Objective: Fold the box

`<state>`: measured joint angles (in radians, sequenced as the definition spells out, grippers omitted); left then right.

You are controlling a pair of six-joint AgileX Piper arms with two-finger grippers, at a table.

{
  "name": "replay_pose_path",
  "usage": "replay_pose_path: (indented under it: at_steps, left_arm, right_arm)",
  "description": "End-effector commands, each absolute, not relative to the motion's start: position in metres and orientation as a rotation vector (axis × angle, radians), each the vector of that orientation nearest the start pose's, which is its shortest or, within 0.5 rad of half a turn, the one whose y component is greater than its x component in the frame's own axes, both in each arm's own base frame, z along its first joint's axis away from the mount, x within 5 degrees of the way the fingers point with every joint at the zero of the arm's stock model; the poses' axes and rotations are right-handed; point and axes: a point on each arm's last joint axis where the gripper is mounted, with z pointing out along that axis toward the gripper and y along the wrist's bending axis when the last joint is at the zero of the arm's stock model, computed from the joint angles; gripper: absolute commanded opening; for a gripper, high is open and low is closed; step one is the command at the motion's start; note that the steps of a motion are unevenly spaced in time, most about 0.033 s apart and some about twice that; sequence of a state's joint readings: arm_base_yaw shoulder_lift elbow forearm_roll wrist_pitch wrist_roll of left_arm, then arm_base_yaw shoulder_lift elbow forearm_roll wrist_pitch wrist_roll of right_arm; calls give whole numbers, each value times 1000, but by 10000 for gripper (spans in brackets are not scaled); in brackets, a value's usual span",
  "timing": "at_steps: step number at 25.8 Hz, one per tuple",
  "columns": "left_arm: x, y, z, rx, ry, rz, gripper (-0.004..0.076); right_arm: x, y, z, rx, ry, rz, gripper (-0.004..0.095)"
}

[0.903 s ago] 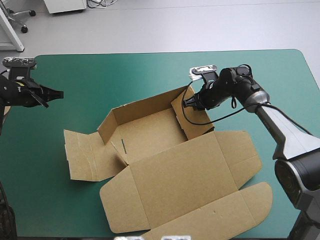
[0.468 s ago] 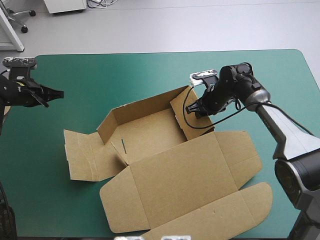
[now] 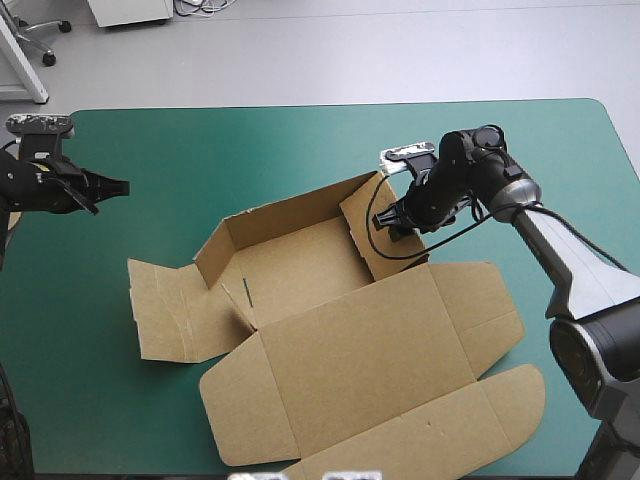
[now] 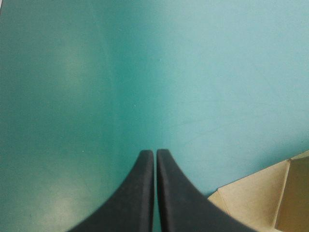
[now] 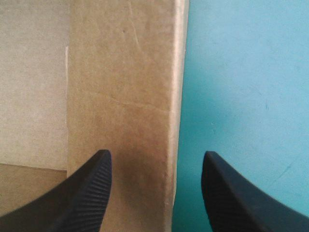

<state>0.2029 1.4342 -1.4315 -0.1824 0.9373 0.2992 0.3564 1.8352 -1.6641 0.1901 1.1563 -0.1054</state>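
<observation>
Roughly halfway, I judge: on the teal-green tabletop (image 3: 250,140) the brown box (image 3: 350,350) lies near the middle, its back wall (image 3: 290,212) and right wall (image 3: 372,235) raised, while the left flap (image 3: 170,310) and the lid (image 3: 380,370) lie flat. The right tool (image 5: 154,157) stands open astride the right wall's edge, gripping nothing. The left tool (image 4: 154,152), pressed closed and empty, hangs over bare cover near the tabletop's left edge, well apart from the box.

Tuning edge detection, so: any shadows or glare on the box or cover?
High view: even light, only soft shade inside the box. Left wrist view: faint pale sheen on the teal-green cover, no hard glare. Right wrist view: the box wall darkens toward the right gripper.
</observation>
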Motion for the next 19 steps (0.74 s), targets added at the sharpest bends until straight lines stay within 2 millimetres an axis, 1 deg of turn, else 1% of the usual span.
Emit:
replay_pose_path:
  at_steps: [1,7,13,16,19]
  left_arm:
    - [298,47,408,42,2291,12,1]
    - [298,46,408,42,2292,9,1]
    - [298,45,408,50,2292,-5,1]
    - [298,45,408,51,2294,-6,1]
    - [298,45,408,51,2294,-6,1]
  right_arm:
    - [356,149,330,-560,2679,345,545]
    - [361,153,334,-537,2619,386,545]
    - [367,158,319,-564,2696,404,545]
    - [373,160,306,-569,2731,398,545]
    - [377,161,298,-569,2751,398,545]
